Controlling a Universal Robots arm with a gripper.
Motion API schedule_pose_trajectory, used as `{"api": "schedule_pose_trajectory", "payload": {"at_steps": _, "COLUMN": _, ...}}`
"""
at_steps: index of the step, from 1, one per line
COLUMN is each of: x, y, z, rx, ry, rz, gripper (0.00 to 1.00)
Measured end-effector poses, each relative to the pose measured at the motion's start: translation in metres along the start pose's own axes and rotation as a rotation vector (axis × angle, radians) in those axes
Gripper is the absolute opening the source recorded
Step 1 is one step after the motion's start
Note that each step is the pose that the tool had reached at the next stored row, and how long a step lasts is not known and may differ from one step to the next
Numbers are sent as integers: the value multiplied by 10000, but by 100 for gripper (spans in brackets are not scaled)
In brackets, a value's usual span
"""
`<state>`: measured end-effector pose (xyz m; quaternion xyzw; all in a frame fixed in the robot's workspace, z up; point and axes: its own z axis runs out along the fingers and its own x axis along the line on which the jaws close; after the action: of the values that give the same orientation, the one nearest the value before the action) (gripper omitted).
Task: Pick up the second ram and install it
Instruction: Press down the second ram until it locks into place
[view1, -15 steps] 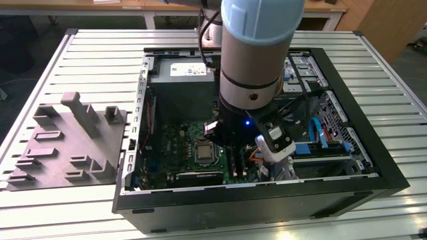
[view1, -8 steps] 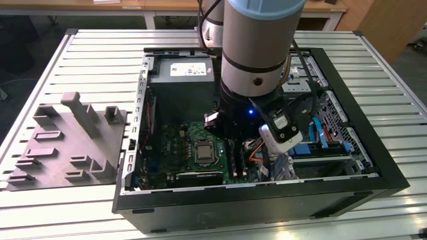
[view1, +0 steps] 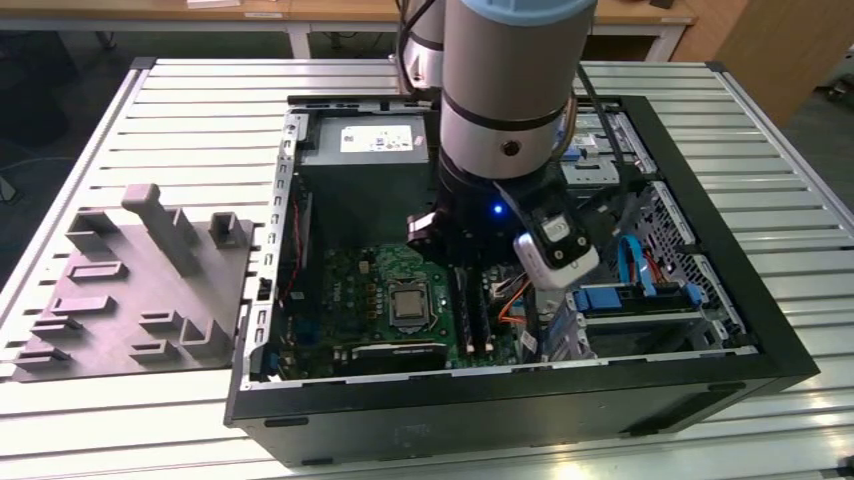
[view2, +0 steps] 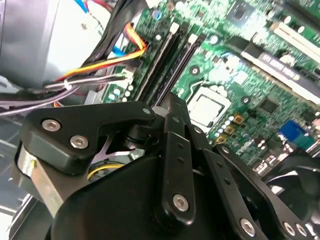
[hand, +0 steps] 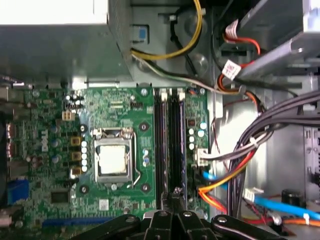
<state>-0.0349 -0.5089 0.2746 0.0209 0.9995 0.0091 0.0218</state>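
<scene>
Inside the open computer case, two long dark ram modules sit side by side in the slots on the green motherboard. The ram nearer the cable bundle runs straight up to my fingertips, and it also shows in the second wrist view and the exterior view. My gripper is shut, its tips together over the length of this ram and touching or just above it. In the second wrist view the black fingers converge at the gripper with the ram's near end clear beyond them. The arm's wrist hides most of the gripper in the exterior view.
The processor socket lies beside the slots. Orange, black and blue cables crowd the other side. A power supply fills the case's far end and a drive cage the exterior view's right. A grey moulded fixture lies on the slatted table.
</scene>
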Motion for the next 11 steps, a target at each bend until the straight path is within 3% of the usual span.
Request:
{"api": "schedule_pose_trajectory", "payload": {"at_steps": 3, "x": 3, "y": 65, "z": 0, "rx": 1, "ry": 1, "rz": 0, "gripper": 10}}
{"api": "schedule_pose_trajectory", "payload": {"at_steps": 11, "x": 2, "y": 70, "z": -26, "rx": -1, "ry": 0, "rz": 0, "gripper": 10}}
